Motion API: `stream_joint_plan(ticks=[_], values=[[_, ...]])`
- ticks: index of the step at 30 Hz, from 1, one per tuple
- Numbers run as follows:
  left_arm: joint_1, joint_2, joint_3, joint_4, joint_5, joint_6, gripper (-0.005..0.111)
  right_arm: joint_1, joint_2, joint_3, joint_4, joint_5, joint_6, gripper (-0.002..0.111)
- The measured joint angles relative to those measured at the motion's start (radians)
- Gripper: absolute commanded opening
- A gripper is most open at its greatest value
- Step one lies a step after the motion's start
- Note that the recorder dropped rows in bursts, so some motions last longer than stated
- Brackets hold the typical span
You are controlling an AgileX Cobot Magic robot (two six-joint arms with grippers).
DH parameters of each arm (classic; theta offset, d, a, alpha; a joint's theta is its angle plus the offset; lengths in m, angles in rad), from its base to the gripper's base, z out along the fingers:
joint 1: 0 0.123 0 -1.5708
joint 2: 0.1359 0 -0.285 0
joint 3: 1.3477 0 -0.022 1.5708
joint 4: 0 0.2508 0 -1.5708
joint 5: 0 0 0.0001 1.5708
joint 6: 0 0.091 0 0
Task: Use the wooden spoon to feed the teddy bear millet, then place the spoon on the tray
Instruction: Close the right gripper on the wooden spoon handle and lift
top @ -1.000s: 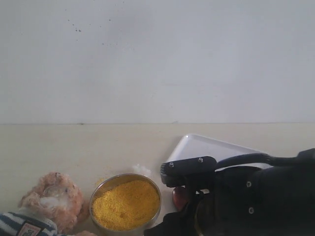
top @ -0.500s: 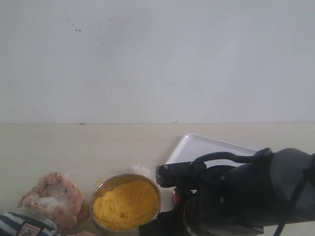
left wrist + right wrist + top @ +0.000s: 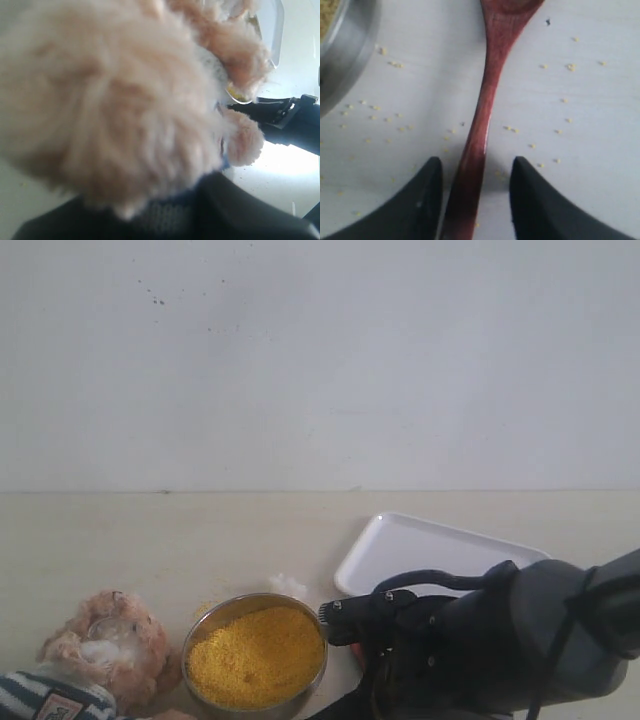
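The teddy bear [image 3: 105, 645] lies at the lower left of the exterior view, its striped shirt at the frame edge. Its fur [image 3: 115, 100] fills the left wrist view, and the knit shirt [image 3: 167, 215] sits pinched between my left gripper's dark fingers [image 3: 240, 210]. The millet [image 3: 255, 655] is heaped in the metal bowl [image 3: 200, 625] beside the bear. The wooden spoon [image 3: 487, 95] lies flat on the table. My right gripper [image 3: 476, 160] is open, one finger [image 3: 415, 205] on each side of the spoon's handle. The white tray [image 3: 430, 545] lies behind the right arm [image 3: 490, 650].
Loose millet grains [image 3: 567, 66] are scattered on the table around the spoon. The bowl's rim [image 3: 345, 50] sits close beside the spoon's neck. A small white fluff [image 3: 288, 584] lies behind the bowl. A pale wall rises behind the table.
The right arm has sunk lower and toward the front edge, uncovering more of the tray. The red spoon bowl seen earlier beside the metal bowl is now mostly covered by the arm.
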Motion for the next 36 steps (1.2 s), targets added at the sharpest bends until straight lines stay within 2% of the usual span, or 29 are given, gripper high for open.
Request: stream_joint_plan(ticks=[1,2,8,14,20,27,31,36], values=[[0.000,0.000,0.000,0.000,0.000,0.000,0.004,0.000,0.000,-0.002,0.005,0.002,-0.005,0.004],[0.000,0.000,0.000,0.000,0.000,0.000,0.004,0.000,0.000,0.000,0.017,0.003,-0.012,0.000],[0.000,0.000,0.000,0.000,0.000,0.000,0.004,0.000,-0.002,-0.008,0.053,0.058,-0.060,0.007],[0.000,0.000,0.000,0.000,0.000,0.000,0.004,0.000,-0.070,-0.003,0.079,0.190,-0.156,0.008],[0.000,0.000,0.000,0.000,0.000,0.000,0.004,0.000,-0.230,-0.002,-0.014,0.363,-0.218,0.008],[0.000,0.000,0.000,0.000,0.000,0.000,0.004,0.005,-0.386,-0.002,-0.075,0.536,-0.423,0.008],[0.000,0.000,0.000,0.000,0.000,0.000,0.004,0.069,-0.413,-0.007,-0.107,0.631,-0.545,0.008],[0.000,0.000,0.000,0.000,0.000,0.000,0.004,0.174,-0.392,-0.108,-0.136,0.730,-0.660,0.008]])
